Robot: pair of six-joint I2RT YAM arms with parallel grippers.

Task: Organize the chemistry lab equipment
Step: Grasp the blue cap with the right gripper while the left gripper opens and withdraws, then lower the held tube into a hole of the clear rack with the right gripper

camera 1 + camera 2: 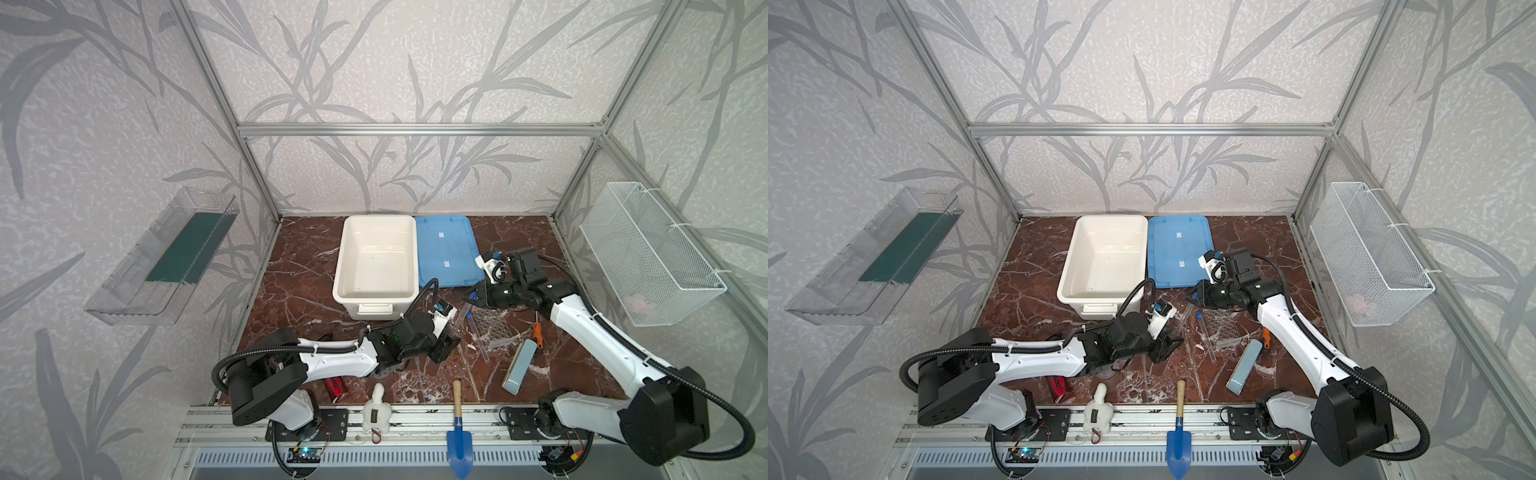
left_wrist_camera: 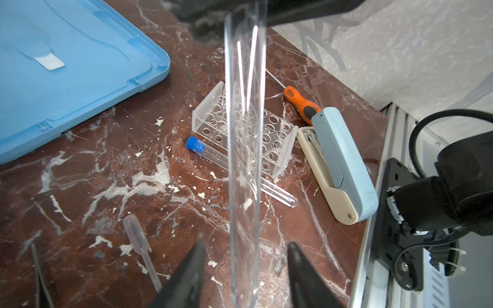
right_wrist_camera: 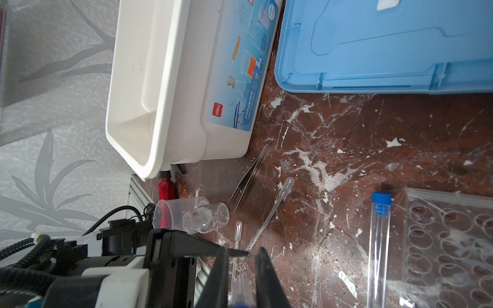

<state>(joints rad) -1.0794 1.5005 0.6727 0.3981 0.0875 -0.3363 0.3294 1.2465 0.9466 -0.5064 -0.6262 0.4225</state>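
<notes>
At the left front of the desk [image 1: 299, 291] the red canister [image 1: 336, 387] is seen. In the right wrist view a clear beaker [image 3: 170, 213] is found upright just beside it, and a small glass bottle [image 3: 210, 217] is stood upright next to the beaker. Tweezers [image 3: 249, 181] and two pipettes [image 3: 272, 210] are scattered on the desk near the white bin [image 1: 376, 266], which is set at the rear centre with the blue lid [image 1: 446, 253] flat beside it. The left tool [image 2: 246, 242] is held open, its jaws parted on either side of a long clear tube [image 2: 244, 133] and not touching it. This tube is kept off the desk at a slant, and its blue-capped end is gripped by the closed right tool [image 3: 243, 250]. Below it the perforated rack [image 2: 277, 144] is placed on the desk, and a second capped tube [image 2: 210, 154] is laid just beside it. Farther right, a stapler [image 2: 341, 165] is laid touching an orange screwdriver [image 2: 301, 104].
</notes>
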